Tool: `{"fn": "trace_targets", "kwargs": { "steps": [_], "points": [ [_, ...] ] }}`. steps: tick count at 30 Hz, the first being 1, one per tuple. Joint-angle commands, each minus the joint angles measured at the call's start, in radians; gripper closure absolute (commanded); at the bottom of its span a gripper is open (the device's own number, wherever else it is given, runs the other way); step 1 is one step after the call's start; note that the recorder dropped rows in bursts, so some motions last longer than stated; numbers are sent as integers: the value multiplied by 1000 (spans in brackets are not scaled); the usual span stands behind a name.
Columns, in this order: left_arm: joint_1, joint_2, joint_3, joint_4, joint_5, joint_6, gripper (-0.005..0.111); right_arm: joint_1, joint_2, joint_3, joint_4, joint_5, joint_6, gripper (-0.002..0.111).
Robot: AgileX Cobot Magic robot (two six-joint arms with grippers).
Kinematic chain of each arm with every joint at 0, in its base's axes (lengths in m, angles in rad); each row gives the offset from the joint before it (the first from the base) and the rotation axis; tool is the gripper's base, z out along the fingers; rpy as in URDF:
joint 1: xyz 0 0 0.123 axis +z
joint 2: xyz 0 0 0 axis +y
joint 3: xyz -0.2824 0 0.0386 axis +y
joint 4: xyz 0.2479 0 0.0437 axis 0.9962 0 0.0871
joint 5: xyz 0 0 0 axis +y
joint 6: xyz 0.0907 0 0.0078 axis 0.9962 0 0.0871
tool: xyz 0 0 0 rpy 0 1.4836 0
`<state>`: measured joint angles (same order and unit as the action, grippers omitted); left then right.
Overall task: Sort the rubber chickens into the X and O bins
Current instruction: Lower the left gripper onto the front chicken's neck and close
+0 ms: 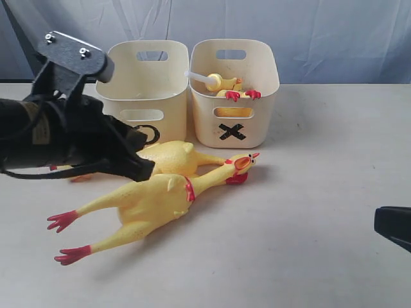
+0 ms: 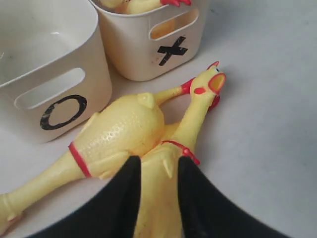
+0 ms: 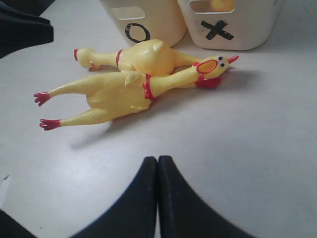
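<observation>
Two long yellow rubber chickens lie side by side on the table in front of the bins. The front chicken (image 1: 154, 199) (image 2: 198, 114) (image 3: 114, 91) points its head right. The rear chicken (image 1: 170, 156) (image 2: 124, 129) (image 3: 146, 57) lies right behind it. A shorter chicken (image 1: 225, 83) sits in the X bin (image 1: 257, 122) (image 2: 133, 49) (image 3: 247, 29), red feet over the rim. The O bin (image 1: 141, 96) (image 2: 49, 49) (image 3: 153, 20) shows no chicken inside. My left gripper (image 1: 146, 168) (image 2: 159, 159) hovers open over the front chicken's body. My right gripper (image 1: 393, 226) (image 3: 157, 158) is shut and holds nothing.
The two bins stand touching each other at the back of the table, before a blue-grey cloth backdrop. My left arm (image 1: 58, 128) covers part of the O bin's front and the rear chicken's neck. Bare tabletop (image 1: 308, 212) lies between the chickens and my right gripper.
</observation>
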<state>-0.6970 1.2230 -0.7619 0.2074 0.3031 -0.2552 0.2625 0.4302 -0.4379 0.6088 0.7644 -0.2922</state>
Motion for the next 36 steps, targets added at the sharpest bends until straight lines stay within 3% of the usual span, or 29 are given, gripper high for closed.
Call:
{"fn": "trace_targets", "kwargs": {
  "steps": [1, 4, 21, 36],
  "points": [
    [-12, 95, -49, -42, 15, 137, 65, -4, -6, 5, 3, -4, -4, 109],
    [-13, 162, -84, -69, 17, 194, 60, -4, -6, 5, 3, -4, -2, 109],
    [-105, 449, -333, -85, 109, 430, 60, -4, -6, 5, 3, -4, -2, 109],
    [-114, 736, -494, -39, 136, 475, 60, -4, -6, 5, 3, -4, -2, 109]
  ]
}}
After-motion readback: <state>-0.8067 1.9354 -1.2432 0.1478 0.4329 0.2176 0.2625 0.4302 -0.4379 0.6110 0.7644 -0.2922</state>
